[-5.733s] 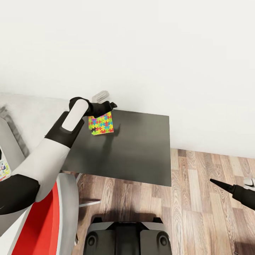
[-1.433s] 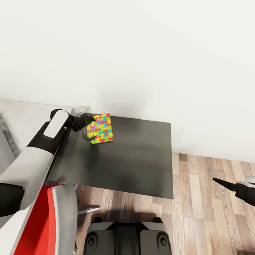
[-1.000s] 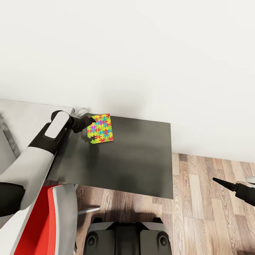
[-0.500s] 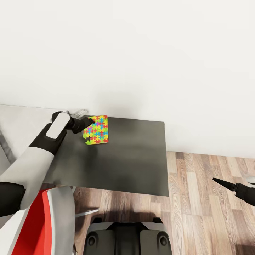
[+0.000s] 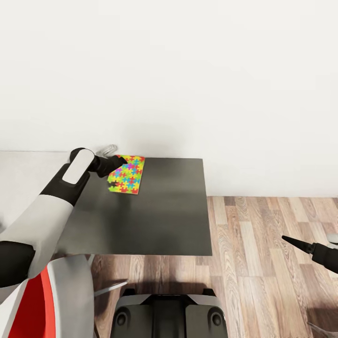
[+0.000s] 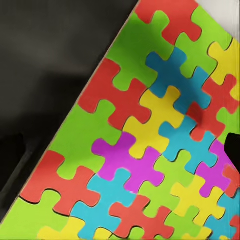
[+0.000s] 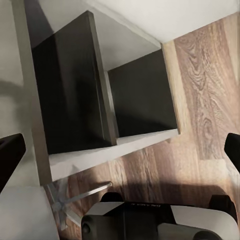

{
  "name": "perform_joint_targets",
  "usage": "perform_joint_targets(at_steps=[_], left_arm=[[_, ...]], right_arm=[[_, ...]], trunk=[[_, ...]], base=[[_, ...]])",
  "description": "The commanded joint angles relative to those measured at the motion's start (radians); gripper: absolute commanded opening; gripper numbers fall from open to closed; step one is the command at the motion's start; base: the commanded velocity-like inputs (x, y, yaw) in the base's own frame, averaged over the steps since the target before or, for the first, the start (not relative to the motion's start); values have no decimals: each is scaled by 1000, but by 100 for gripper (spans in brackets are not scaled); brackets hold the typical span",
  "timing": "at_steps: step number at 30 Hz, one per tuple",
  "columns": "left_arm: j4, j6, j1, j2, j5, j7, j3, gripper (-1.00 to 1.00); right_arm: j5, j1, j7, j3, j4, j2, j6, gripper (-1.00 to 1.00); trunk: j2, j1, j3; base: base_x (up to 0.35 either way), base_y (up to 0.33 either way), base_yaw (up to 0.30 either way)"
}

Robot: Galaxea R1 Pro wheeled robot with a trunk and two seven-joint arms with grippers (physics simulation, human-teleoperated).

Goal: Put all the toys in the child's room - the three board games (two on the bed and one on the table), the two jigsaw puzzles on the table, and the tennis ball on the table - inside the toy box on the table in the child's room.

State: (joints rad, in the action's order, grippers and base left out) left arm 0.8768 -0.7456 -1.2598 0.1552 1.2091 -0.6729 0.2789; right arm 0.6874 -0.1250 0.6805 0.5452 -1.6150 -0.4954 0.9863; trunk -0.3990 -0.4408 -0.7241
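Wood-plank flooring (image 5: pixel 263 244) fills the 4 o'clock side of the head view, and the lower dark desk (image 5: pixel 155 211), matte and near-black, sits dead centre with the jigsaw puzzle (image 5: pixel 126 174) lying flat at its 11 o'clock corner. It's a thin, stiff, glossy slab of interlocking red, green, yellow, blue and magenta pieces, so I'd guess it's light but slippery and best pinched by the edge, which is where the left gripper (image 5: pixel 117 164) sits, though I can't tell if it's actually clamped. Right gripper (image 5: pixel 293 242) hangs over the floor at 4 o'clock, and its wrist view shows the fingertips spread wide with nothing between them.
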Motion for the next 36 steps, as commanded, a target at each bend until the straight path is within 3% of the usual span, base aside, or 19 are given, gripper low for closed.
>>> perform_joint_targets(at_steps=[1, 26, 36], left_arm=[[2, 13, 0, 0, 46, -8, 4, 100], [14, 12, 3, 0, 40, -7, 4, 100], [16, 12, 4, -5, 40, -8, 5, 100]], right_arm=[[-3, -1, 5, 1, 0, 0, 5, 100], [-3, -1, 5, 1, 0, 1, 5, 100], [-3, -1, 5, 1, 0, 1, 5, 100]], trunk=[[-1, -9, -1], [-1, -9, -1], [-1, -9, -1]], base=[[0, 0, -52], [-2, -2, -12], [-113, -151, 0]])
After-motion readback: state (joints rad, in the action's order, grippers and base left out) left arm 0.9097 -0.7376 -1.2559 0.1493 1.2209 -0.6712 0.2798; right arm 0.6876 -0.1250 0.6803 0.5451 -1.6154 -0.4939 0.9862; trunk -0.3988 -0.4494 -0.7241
